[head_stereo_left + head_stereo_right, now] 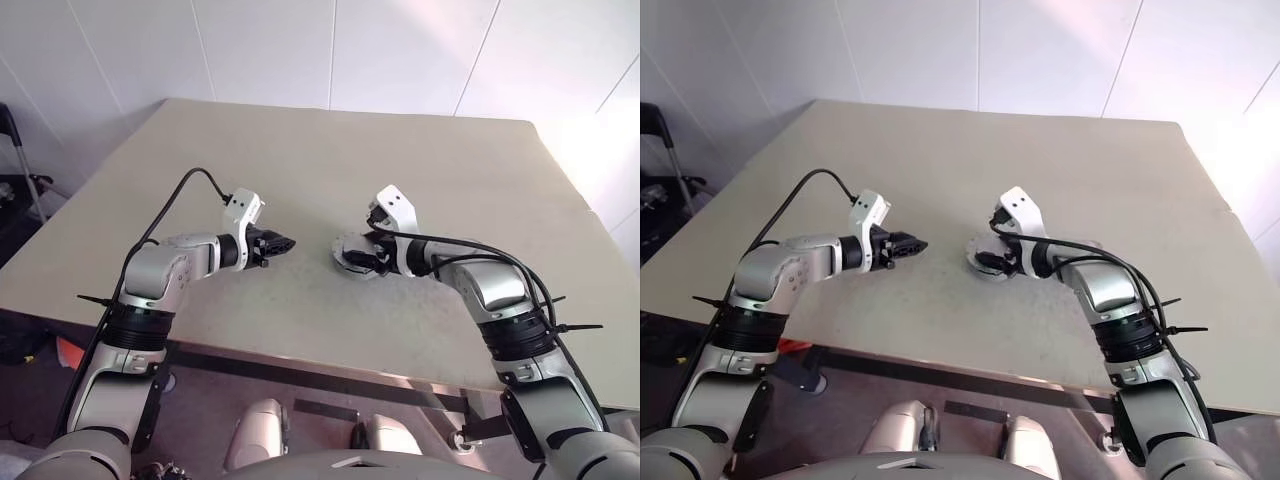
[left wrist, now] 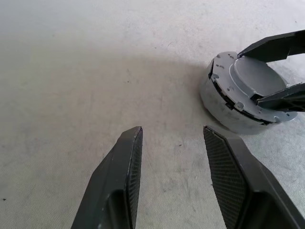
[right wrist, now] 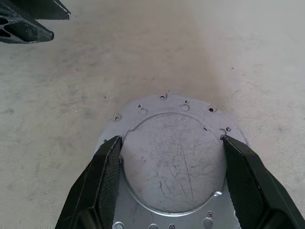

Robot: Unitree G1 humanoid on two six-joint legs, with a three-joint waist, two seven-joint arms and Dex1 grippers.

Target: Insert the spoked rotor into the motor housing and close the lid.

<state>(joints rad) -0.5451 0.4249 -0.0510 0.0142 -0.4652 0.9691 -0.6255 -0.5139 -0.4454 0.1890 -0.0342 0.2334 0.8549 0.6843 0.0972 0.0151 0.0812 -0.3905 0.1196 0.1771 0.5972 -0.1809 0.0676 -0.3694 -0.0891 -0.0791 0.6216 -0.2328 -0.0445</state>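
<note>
The motor housing (image 2: 238,95) sits on the beige table (image 1: 330,160), a round, low, silvery-grey body with a raised, scratched circular face on top and a flange dotted with small holes around that face. In these views its top looks closed over by that grey disc, the lid (image 3: 172,160); whether the disc is fully seated I cannot tell. The right gripper (image 3: 170,164) is at the housing, its two black fingers (image 3: 107,183) standing wide apart on opposite sides of the raised disc, their pads right at its edge; real clamping contact cannot be confirmed. The left gripper (image 2: 172,167) hangs near the housing on the side away from the right arm, low over bare table, its fingers (image 2: 126,176) parted with nothing between them and tips angled toward the housing. Beyond the housing the tabletop runs out to a white panelled wall (image 1: 330,50).
</note>
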